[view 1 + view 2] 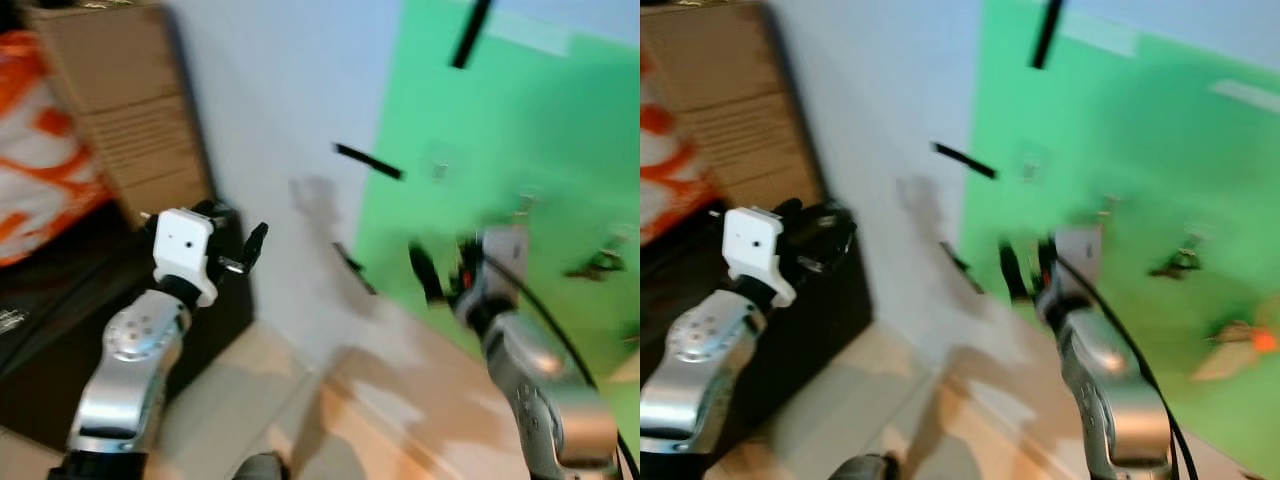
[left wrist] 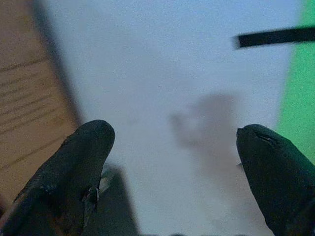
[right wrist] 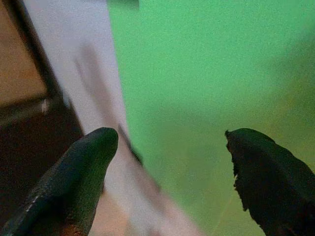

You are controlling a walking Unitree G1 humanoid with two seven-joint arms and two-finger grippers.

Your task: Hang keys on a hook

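I'm facing the green board [image 1: 520, 150], and everything is motion-blurred, so my first job is to steady the head before reaching. Both grippers are raised, fingers spread apart and holding nothing: the left gripper [image 1: 235, 245] sits well left of the board in front of the black cabinet, the right gripper [image 1: 440, 270] just in front of the board's lower part. Small dark shapes on the board, possibly hooks or hung keys [image 1: 600, 262], lie right of my right gripper; I can't tell which. I'd identify them before committing.
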